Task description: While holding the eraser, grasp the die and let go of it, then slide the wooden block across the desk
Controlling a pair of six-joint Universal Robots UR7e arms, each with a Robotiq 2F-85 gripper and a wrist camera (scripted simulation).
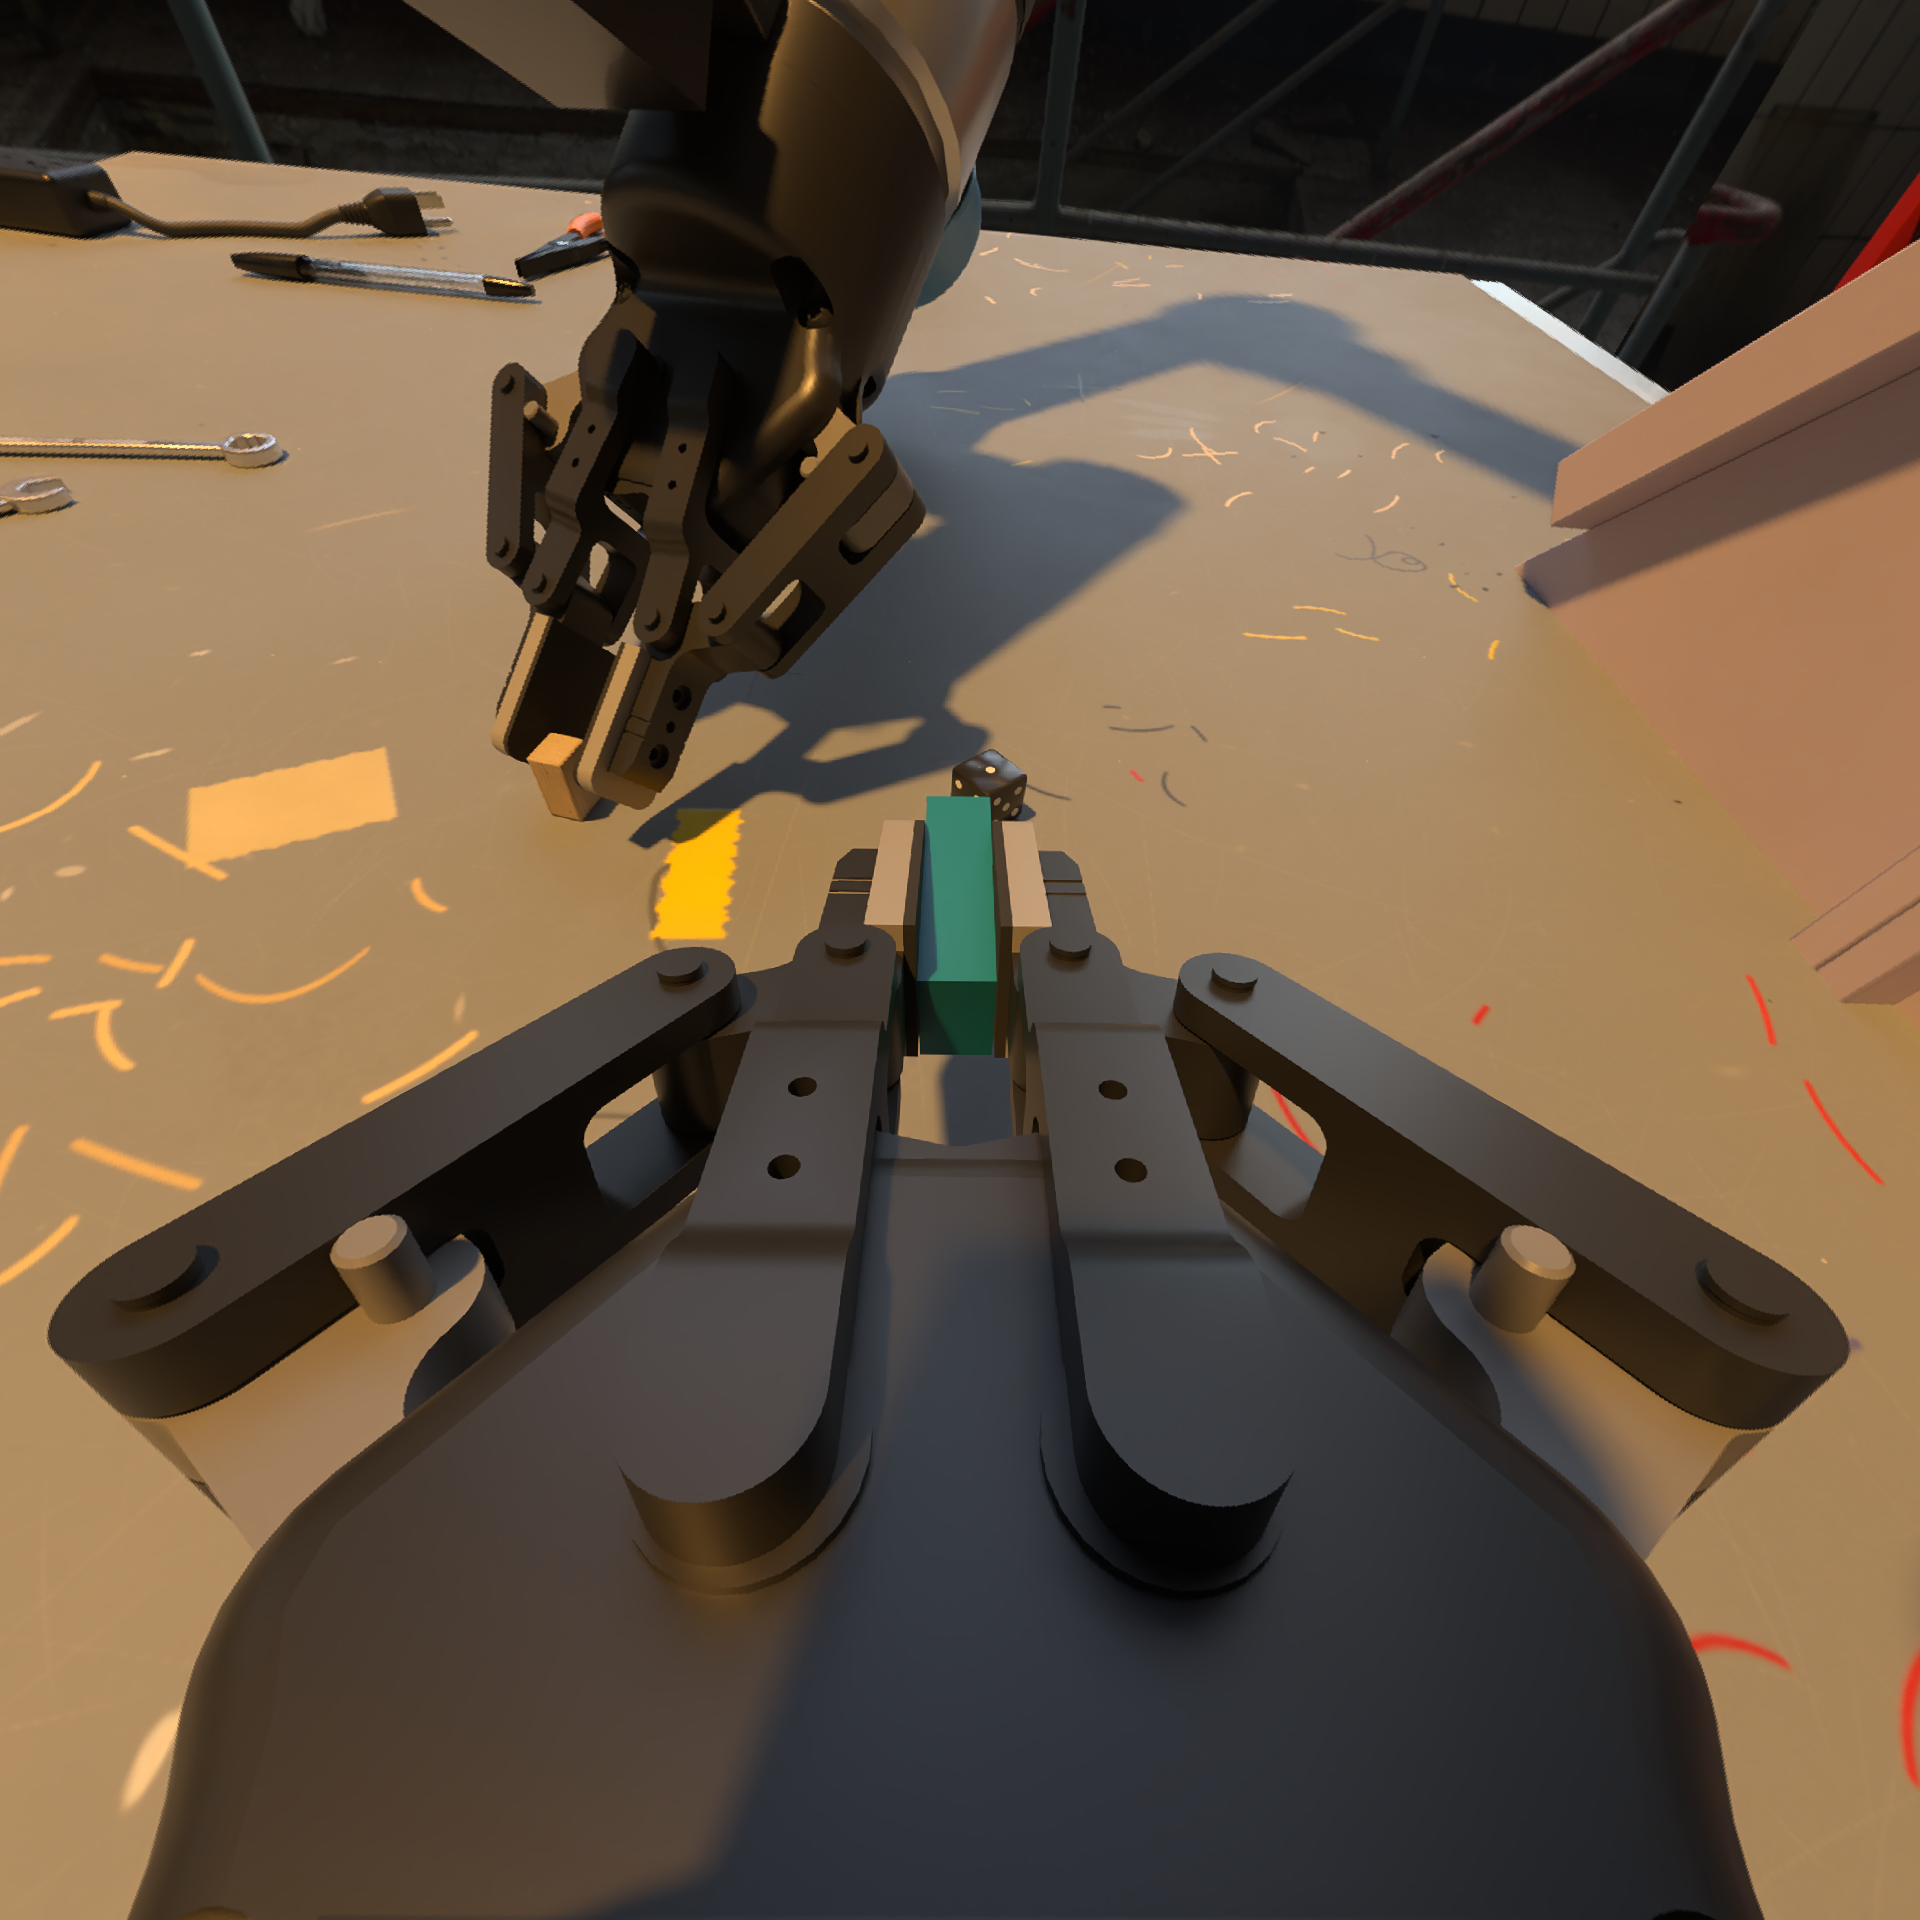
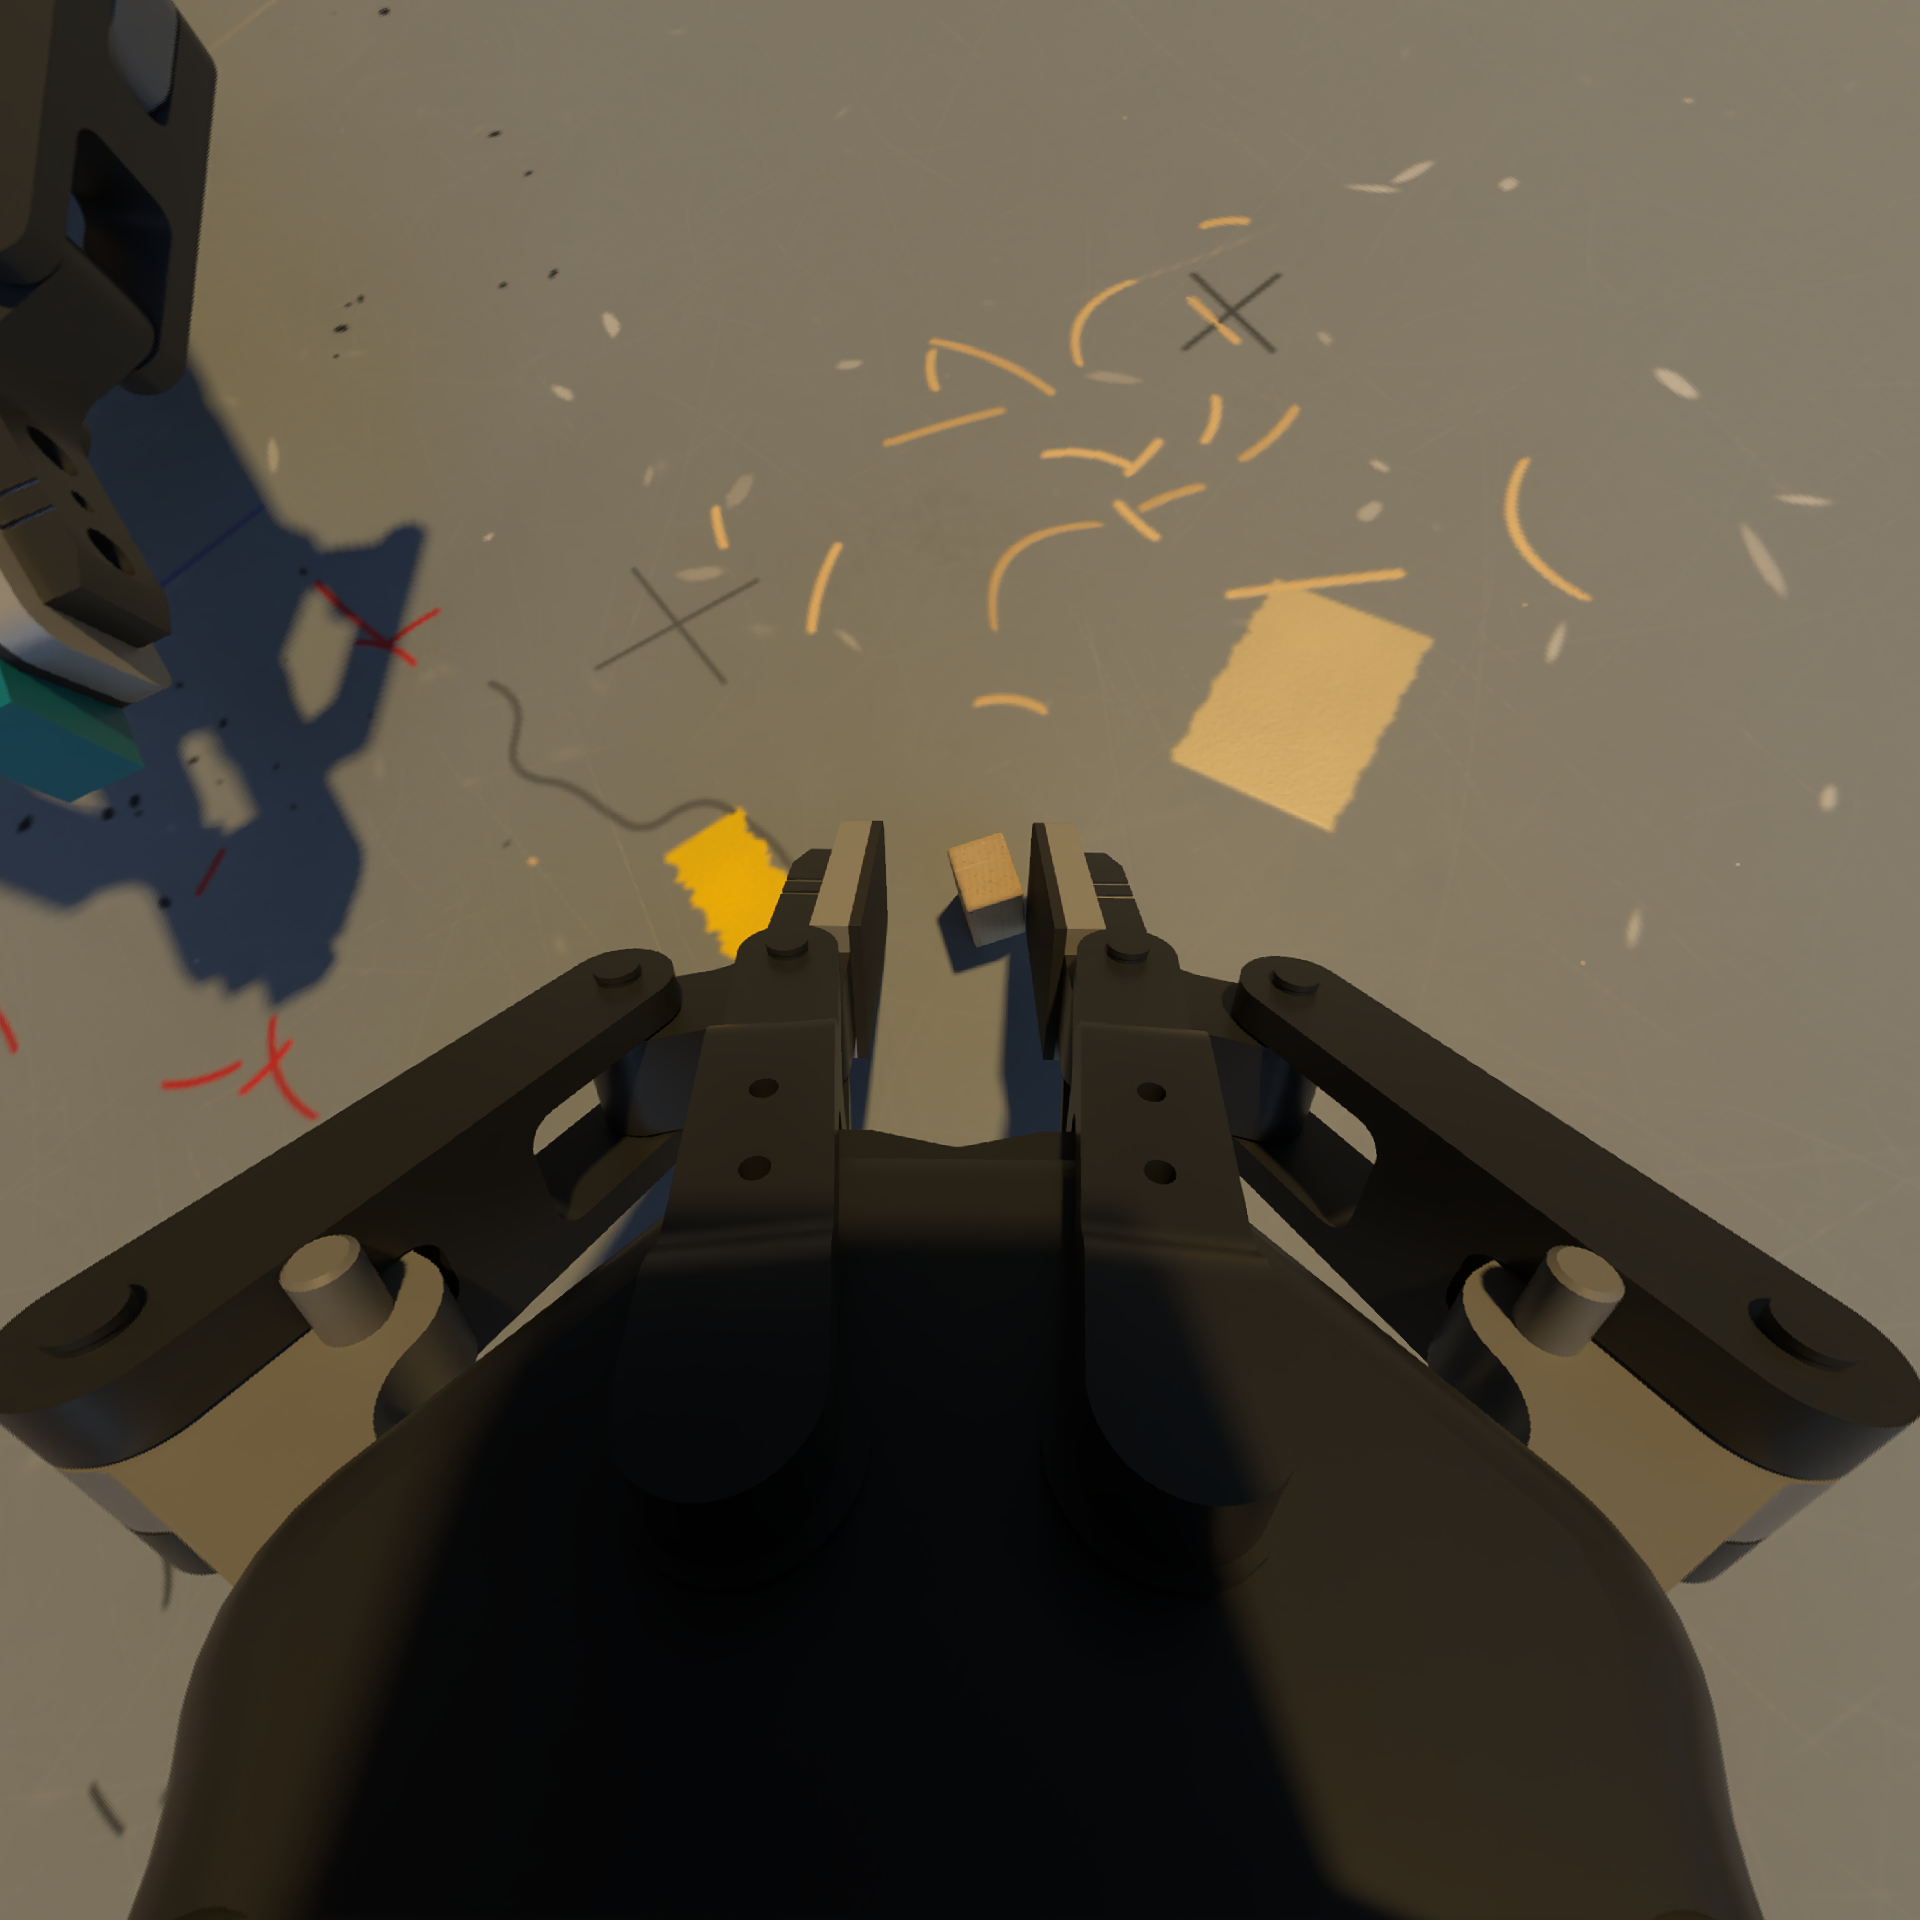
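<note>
My left gripper [image 1: 961,831] is shut on a green eraser [image 1: 956,914], held just above the desk. A black die [image 1: 989,781] with white dots sits on the desk right beyond its fingertips. My right gripper [image 2: 956,847] is open, its fingers straddling a small wooden block [image 2: 985,883] that rests on the desk. The block lies close to the right pad [image 2: 1049,904], with a gap to the left pad. In the left wrist view the right gripper [image 1: 577,764] points down over the block [image 1: 558,774]. The left gripper's finger [image 2: 83,582] and the eraser [image 2: 62,738] show at the right wrist view's left edge.
A yellow patch [image 1: 698,878] and a tan patch [image 1: 296,800] mark the desk near the block. A pen [image 1: 384,275], a wrench [image 1: 244,449] and a plug with its cable [image 1: 395,213] lie far left. A pinkish box [image 1: 1766,540] stands at the right edge.
</note>
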